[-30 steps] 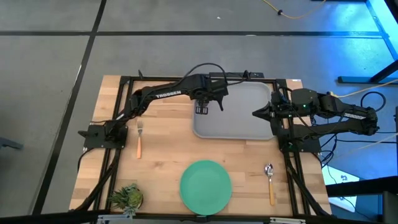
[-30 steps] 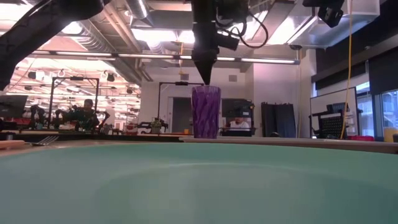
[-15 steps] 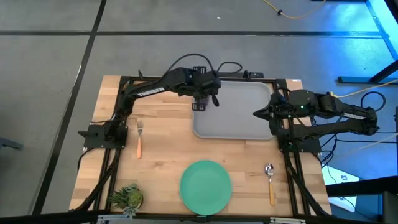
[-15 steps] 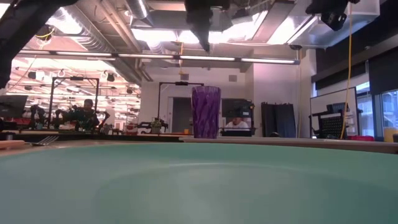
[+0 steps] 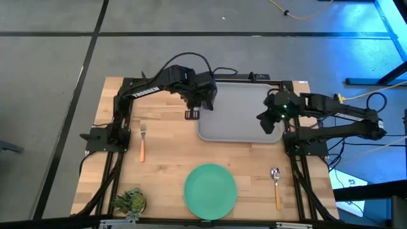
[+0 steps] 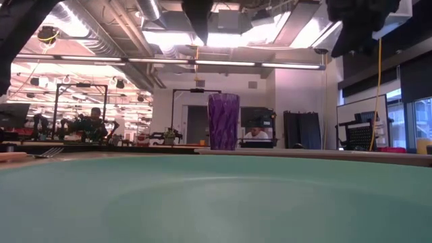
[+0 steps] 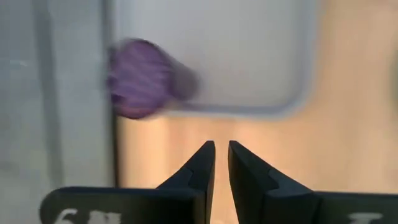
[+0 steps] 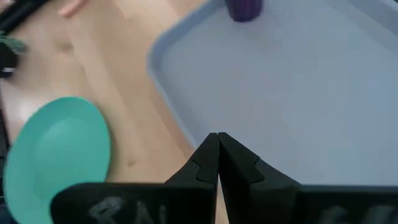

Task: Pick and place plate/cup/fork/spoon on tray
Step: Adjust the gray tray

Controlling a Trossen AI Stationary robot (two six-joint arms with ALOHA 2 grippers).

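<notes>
table (image 5: 165, 159) | left end effector (image 7: 221, 155) withdrawn off tray (image 5: 245, 127) | cup (image 6: 223, 121) standing

Cup (image 8: 244, 9) on tray (image 5: 238, 130); plate (image 5: 210, 189) between fork (image 5: 142, 141), spoon (image 5: 276, 186).

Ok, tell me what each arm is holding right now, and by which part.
Nothing is held. The left gripper and right gripper both have empty, nearly closed fingers; the cup stands free on the tray.
</notes>
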